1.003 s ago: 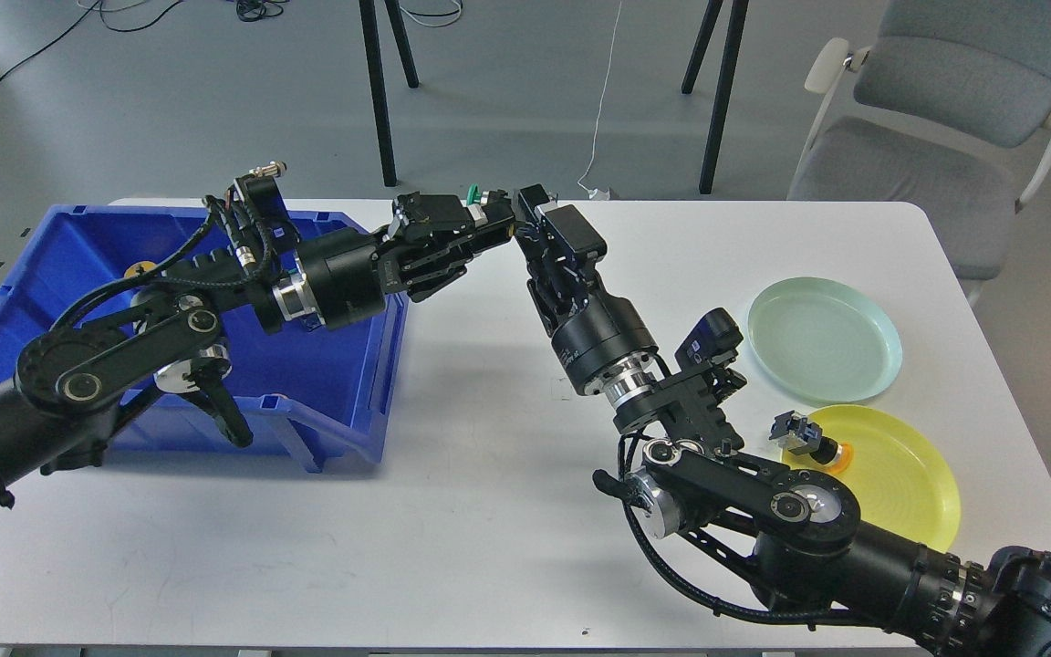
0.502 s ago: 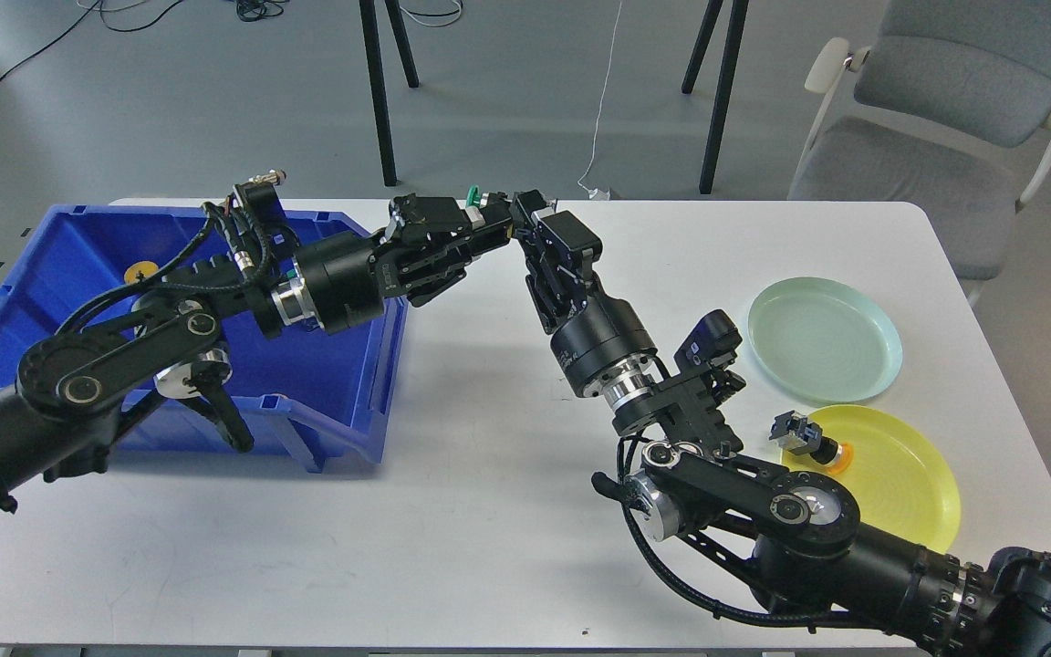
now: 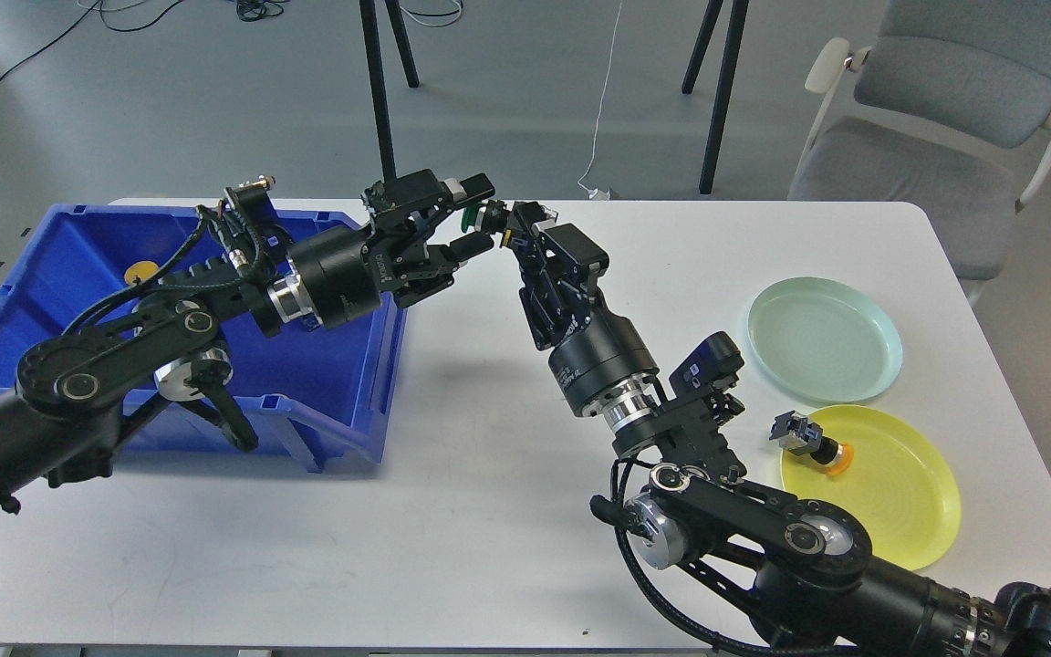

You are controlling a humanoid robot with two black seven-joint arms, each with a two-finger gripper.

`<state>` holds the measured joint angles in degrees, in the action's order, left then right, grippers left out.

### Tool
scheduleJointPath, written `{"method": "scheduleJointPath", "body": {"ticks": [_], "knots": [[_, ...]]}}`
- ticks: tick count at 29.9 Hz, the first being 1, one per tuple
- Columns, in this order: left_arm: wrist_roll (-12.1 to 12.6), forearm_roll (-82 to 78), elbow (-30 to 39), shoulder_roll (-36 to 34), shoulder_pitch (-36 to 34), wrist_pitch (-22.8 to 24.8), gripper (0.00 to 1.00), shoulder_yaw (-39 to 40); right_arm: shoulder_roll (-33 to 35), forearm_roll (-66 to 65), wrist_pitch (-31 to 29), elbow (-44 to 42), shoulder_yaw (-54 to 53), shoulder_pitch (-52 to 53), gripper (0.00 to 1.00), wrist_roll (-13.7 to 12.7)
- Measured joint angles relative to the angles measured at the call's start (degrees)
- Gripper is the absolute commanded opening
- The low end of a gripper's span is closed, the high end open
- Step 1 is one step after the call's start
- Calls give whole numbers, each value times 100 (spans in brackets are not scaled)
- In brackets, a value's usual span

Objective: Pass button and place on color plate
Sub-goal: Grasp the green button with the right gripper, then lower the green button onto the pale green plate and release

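Note:
A green-capped button hangs in the air above the table's far middle, between my two grippers. My right gripper is shut on the button's silver and black body. My left gripper is open, its fingers spread above and below the green cap without touching it. The pale green plate and the yellow plate lie at the right. A black button with an orange cap lies on the yellow plate's left edge.
A blue bin stands at the left under my left arm, with a yellow-capped button inside. A grey chair and black stand legs are behind the table.
My left gripper has opened and let go of the green button. My right gripper now holds it alone. The left gripper shifted slightly left, the right one slightly toward me.

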<state>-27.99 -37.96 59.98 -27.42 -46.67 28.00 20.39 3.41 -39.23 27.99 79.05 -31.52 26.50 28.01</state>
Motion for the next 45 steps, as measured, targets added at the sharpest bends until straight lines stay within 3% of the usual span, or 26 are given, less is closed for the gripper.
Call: {"method": "scheduleJointPath", "body": {"ticks": [3,10,19,23,34,36,45], "knots": [[-1,0,-2,1,7,0,79,0,496,1,1,-135,-400,-288,12,0],[-2,7,-4,6,39,0,79,0,1233,8,2,-1482,-1073,-604,12,0],[-2,25,-4,8,51,0,79,0,1287,-2,0,-2911,-1090,-612,13,-1],[-2,42,-4,8,52,0,79,0,1271,9,0,-3126,-1100,-618,25,0],[-2,52,-4,8,53,0,79,0,1248,108,0,-3053,-1356,-694,79,-3],[-2,52,-4,8,53,0,79,0,1248,109,0,-2936,-1471,-730,93,-3],[-1,43,-4,8,53,0,79,0,1319,109,2,-2156,-1659,-941,98,-3]]}}
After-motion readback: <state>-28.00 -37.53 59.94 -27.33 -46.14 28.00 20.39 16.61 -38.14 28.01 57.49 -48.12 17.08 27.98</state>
